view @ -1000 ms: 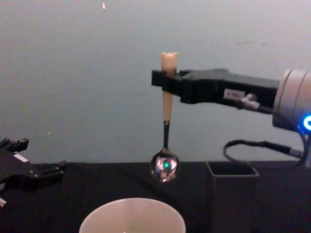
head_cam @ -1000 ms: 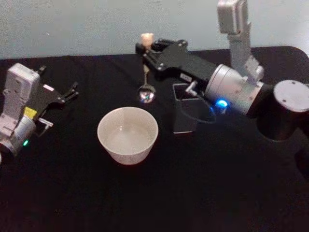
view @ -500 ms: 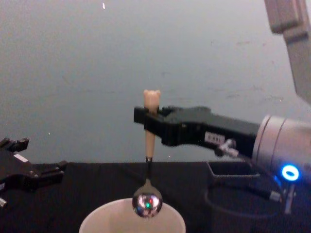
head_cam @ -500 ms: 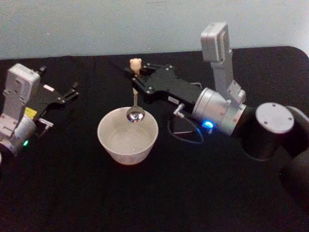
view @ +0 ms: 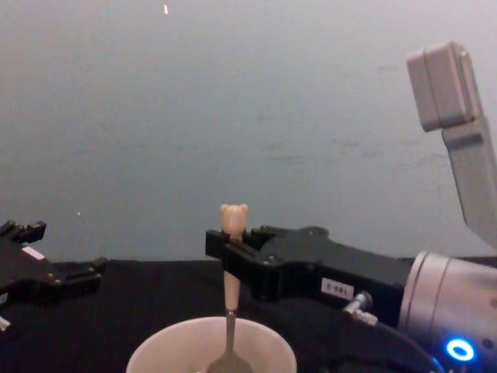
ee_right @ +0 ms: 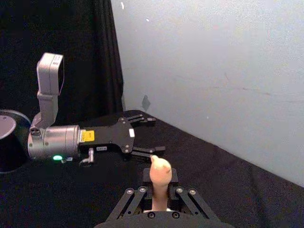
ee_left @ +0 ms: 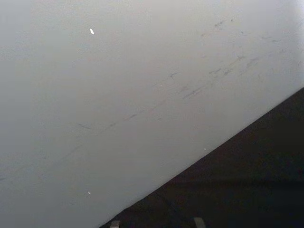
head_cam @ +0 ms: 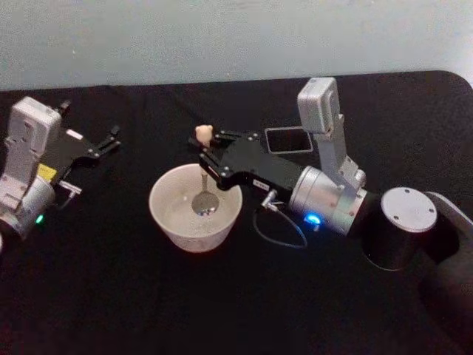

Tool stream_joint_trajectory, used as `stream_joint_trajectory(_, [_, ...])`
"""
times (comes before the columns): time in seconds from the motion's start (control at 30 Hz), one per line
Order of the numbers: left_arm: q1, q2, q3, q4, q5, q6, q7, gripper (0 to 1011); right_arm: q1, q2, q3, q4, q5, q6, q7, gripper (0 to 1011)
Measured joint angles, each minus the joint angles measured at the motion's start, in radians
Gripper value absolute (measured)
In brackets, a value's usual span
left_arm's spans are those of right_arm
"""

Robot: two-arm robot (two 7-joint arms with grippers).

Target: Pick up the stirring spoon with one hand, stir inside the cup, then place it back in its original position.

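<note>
Half a second on, the black right gripper (head_cam: 207,151), clamped on the bear-topped, cream-handled stirring spoon (head_cam: 203,201), has lowered its silver bowl into the wide pale cup (head_cam: 164,219), so stirring can start; the left gripper (head_cam: 111,140) idles, fingers spread, by the black table's (head_cam: 222,310) left edge.

The right end effector (head_cam: 205,152) has lowered the stirring spoon (head_cam: 203,203) into the cup (head_cam: 186,237).

stirring spoon (head_cam: 204,181) upright, cream-beige handle with tiny bear head on top, thin dark neck, silver bowl down inside the cup (head_cam: 176,228) near its middle; right gripper (head_cam: 205,150) black with white label, clamped on the handle just under the bear head, above the cup's far rim; cup wide, pale cream, upright; dark grey square holder (head_cam: 289,140) upright, behind-right of the cup, apart from it
</note>
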Motion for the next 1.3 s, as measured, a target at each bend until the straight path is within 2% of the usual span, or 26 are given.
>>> stream_joint_trajectory(0.73, [0.0, 0.0, 0.0, 0.0, 0.0, 0.0, 0.0, 1001, -0.011, -0.028, 0.006, 0.058, -0.048, -0.086, 0.014, 186])
stream_joint_trajectory(0.93, [0.0, 0.0, 0.0, 0.0, 0.0, 0.0, 0.0, 1001, -0.01, -0.044, 0.013, 0.081, -0.068, -0.127, 0.014, 186])
stream_joint_trajectory(1.3, [0.0, 0.0, 0.0, 0.0, 0.0, 0.0, 0.0, 1001, -0.008, -0.054, 0.02, 0.097, -0.099, -0.147, 0.013, 186])
